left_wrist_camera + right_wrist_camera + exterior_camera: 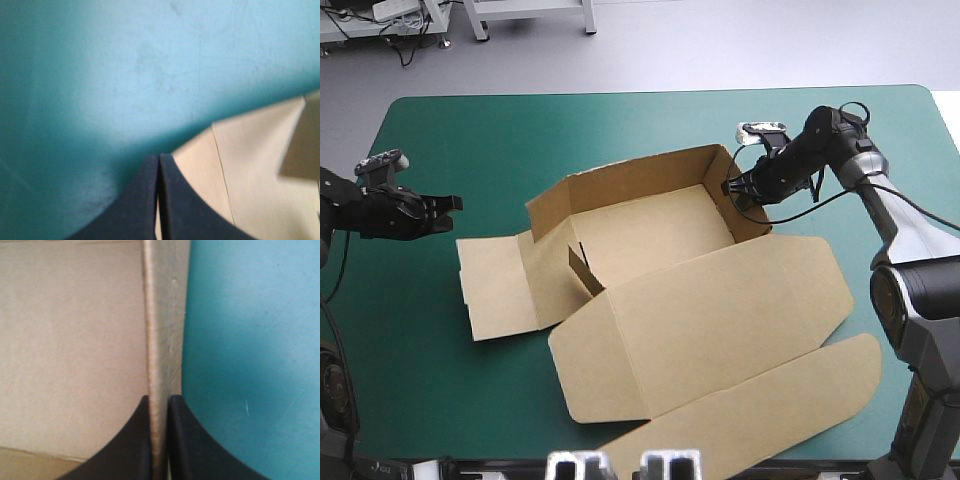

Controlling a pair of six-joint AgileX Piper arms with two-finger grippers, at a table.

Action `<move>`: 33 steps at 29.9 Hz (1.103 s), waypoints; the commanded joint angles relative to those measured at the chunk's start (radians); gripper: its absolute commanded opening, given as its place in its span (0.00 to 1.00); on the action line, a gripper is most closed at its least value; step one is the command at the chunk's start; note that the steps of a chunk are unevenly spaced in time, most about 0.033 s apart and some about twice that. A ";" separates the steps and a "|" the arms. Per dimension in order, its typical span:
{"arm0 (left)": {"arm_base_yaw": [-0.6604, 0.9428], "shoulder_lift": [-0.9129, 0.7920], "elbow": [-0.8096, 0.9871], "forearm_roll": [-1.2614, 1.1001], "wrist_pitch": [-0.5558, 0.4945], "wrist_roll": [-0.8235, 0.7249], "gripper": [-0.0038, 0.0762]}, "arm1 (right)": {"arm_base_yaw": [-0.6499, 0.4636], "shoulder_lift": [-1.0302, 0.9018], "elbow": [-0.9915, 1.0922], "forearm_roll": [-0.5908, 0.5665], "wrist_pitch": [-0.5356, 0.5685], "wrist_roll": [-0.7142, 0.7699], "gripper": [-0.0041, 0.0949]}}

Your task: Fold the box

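The brown box (660, 290) lies mid-table as a half-raised tray. Its far wall and right wall stand up, and the left wall leans. A wide lid panel (720, 330) lies flat toward the near edge. My right gripper (732, 188) is shut on the box's right wall, with the board edge (160, 340) running up between the black fingers (127, 450). My left gripper (448, 212) hovers over the teal-green cover, left of the flat side flap (495, 285), shut on nothing. That flap (250, 165) shows just ahead of and beside its closed fingers (137, 205).
A long loose flap of the box (780, 405) reaches toward the table's near right corner. Bare teal-green cover (470, 140) lies beyond the box and to its left. The table's far edge runs near the top of the high view.
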State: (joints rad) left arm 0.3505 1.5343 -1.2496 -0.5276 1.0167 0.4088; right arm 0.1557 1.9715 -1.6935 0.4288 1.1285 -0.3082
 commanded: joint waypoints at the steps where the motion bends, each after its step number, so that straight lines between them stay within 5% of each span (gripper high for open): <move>1: 0.079 -0.035 -0.031 -0.156 -0.045 0.063 0.04 | 0.003 -0.084 -0.027 0.060 0.050 0.008 0.02; 8: 0.303 -0.031 -0.031 -0.486 0.100 0.276 0.04 | -0.032 -0.180 -0.069 0.153 0.085 0.015 0.02; 15: 0.342 0.005 -0.031 -0.784 0.281 0.421 0.04 | -0.089 -0.281 -0.147 0.252 0.118 0.027 0.02; 33: 0.130 -0.085 -0.031 -0.968 0.281 0.407 0.04 | -0.098 -0.387 -0.185 0.368 0.078 0.046 0.02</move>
State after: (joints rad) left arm 0.5070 1.5166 -1.2503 -1.3786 1.2013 0.8196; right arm 0.0657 1.6329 -1.8459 0.7093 1.2504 -0.2741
